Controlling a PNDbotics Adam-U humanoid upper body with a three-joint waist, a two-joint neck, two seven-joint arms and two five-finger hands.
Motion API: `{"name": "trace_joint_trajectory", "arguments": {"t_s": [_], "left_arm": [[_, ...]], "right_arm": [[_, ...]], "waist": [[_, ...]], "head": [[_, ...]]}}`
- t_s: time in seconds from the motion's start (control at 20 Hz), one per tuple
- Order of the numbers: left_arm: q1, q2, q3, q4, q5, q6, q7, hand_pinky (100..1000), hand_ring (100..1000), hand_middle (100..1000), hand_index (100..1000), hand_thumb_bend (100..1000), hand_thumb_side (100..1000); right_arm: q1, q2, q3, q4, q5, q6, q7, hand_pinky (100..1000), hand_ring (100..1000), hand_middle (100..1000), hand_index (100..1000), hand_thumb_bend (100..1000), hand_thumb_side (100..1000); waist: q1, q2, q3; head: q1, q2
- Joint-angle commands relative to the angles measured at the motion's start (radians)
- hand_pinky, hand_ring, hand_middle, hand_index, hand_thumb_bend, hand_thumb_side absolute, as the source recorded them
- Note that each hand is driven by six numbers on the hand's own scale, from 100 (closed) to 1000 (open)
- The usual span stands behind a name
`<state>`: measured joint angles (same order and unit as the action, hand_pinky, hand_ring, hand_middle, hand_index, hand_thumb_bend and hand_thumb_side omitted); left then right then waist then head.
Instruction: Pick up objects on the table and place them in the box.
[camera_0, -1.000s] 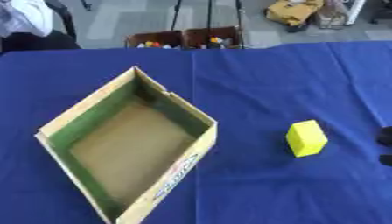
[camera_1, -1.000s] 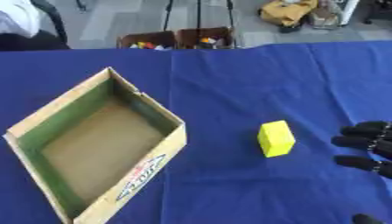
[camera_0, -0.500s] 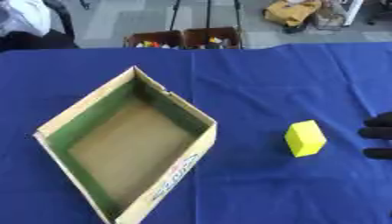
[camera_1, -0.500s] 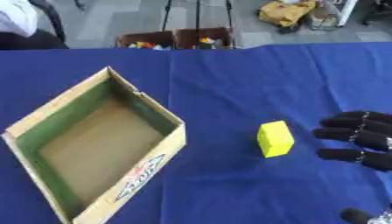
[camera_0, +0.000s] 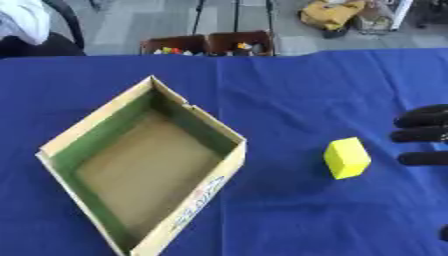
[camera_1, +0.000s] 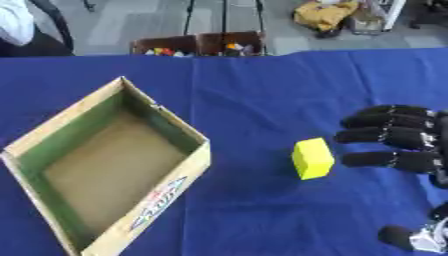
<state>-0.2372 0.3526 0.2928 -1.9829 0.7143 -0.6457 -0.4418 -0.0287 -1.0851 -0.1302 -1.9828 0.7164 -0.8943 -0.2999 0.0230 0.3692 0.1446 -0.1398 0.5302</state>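
Right robot hand (camera_1: 398, 140) reaches in from the tabletop's (camera_0: 289, 90) right edge, its black fingers extended and apart, holding nothing, just beside the yellow block (camera_1: 312, 158). If those fingertips push the small, smooth-faced block, it could slide on the blue cloth instead of being gripped. Toward the left edge sits the cardboard box (camera_0: 140, 165), open and seemingly empty, with green-lined walls.

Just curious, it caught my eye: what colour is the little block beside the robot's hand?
Bright yellow; the block shows best in the right eye view.
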Motion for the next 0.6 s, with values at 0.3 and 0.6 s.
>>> {"name": "trace_joint_trajectory", "arguments": {"t_s": [0.3, 0.6], "left_arm": [[-0.009, 0.030, -0.004, -0.017, 0.010, 0.002, -0.012, 694, 740, 879, 960, 100, 955], [-0.010, 0.028, -0.007, -0.017, 0.010, 0.008, -0.017, 694, 740, 879, 960, 100, 955]], "right_arm": [[-0.098, -0.052, -0.002, 0.011, -0.258, -0.013, 0.165, 841, 910, 827, 848, 401, 897], [-0.184, -0.051, 0.011, 0.095, -0.422, 0.021, 0.311, 851, 909, 791, 832, 413, 852]], "waist": [[-0.021, -0.036, 0.016], [-0.025, -0.036, 0.028]], "head": [[-0.031, -0.009], [-0.047, -0.012]]}}
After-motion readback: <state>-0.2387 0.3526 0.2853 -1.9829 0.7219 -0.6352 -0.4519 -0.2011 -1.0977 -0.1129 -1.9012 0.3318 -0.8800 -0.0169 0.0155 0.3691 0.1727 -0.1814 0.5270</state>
